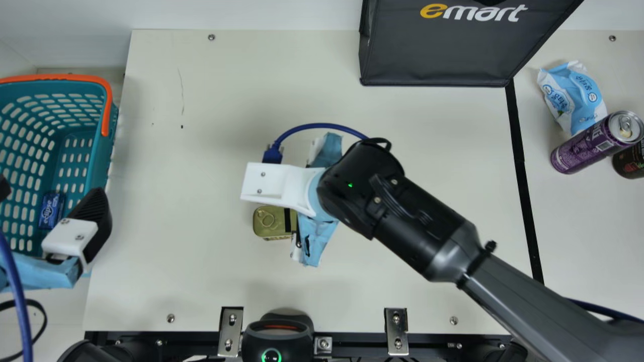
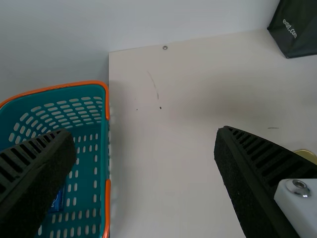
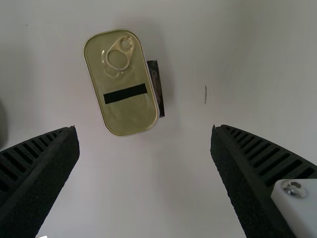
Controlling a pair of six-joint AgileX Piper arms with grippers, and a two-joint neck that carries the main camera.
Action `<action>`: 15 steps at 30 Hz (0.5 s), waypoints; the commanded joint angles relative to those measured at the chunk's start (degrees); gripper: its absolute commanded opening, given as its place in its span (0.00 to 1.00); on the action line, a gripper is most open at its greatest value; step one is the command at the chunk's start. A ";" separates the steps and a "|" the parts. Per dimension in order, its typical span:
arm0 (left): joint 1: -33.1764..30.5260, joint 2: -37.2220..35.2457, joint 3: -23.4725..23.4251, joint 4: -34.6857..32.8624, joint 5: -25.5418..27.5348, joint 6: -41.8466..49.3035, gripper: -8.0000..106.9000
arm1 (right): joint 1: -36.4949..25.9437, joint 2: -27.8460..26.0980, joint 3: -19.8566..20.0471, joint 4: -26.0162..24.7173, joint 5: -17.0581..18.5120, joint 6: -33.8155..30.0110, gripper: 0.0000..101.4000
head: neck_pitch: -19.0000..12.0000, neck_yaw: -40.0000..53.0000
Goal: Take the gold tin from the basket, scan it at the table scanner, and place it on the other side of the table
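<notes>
I hold my right claw [image 3: 144,129] spread, likely to straddle the gold tin [image 1: 274,230] at its eight o'clock, main view (my left claw [image 2: 144,130] gapes too).

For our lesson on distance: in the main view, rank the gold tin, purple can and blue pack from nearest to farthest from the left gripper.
1. Blue pack, inside the basket.
2. Gold tin, near centre.
3. Purple can, far right.

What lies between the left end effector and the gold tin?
In the main view, the stretch from the left end effector to the gold tin is bare cream tabletop.
</notes>
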 commanded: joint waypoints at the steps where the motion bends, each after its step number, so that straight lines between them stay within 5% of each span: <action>1: 0.00 0.00 0.00 0.00 0.00 0.00 0.85 | 0.18 1.88 -0.69 0.65 0.35 -1.78 0.94 | -1.75 -0.09; 15: 0.00 0.00 0.00 0.00 0.00 0.00 0.85 | 0.88 9.45 -4.62 3.66 1.61 -8.17 0.94 | -1.75 -0.09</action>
